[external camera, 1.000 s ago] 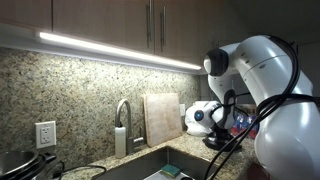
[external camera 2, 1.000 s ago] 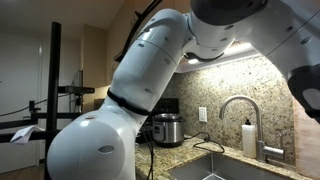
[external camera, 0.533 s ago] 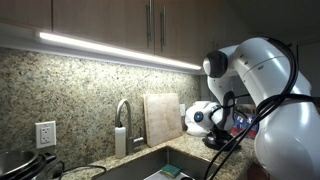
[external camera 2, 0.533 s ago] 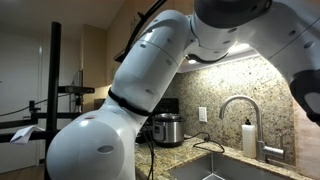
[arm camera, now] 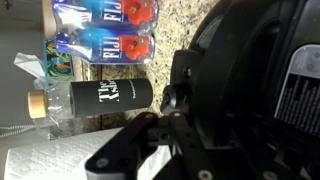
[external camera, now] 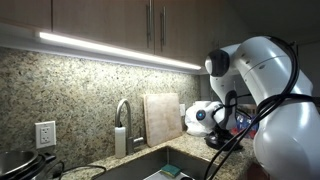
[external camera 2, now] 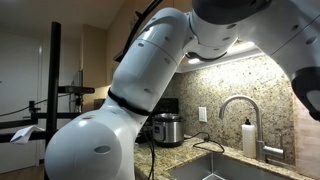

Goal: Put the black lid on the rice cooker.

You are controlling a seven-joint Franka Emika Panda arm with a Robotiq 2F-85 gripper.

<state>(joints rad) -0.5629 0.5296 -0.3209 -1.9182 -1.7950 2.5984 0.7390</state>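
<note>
The black lid (arm camera: 250, 60) fills the right of the wrist view, glossy and round with ridged rings. My gripper (arm camera: 172, 103) sits at its left edge, and its dark fingers (arm camera: 140, 130) meet on a raised tab at the lid's rim, shut on it. The rice cooker (external camera: 15, 162) stands far off at the other end of the counter, beyond the wall outlet; it also shows as a squat pot with a silvery band (external camera 2: 165, 128). In the second exterior view the gripper and the lid are out of the frame, past its right edge.
Two Fiji water bottles (arm camera: 100, 30), a capped bottle in a black sleeve and paper towel (arm camera: 50, 160) lie left of the lid. A steel sink (external camera: 150, 168), faucet (external camera: 122, 122) and cutting board (external camera: 160, 118) lie between the lid and the cooker.
The jaws have closed over the last second. The arm has hardly shifted in either exterior view.
</note>
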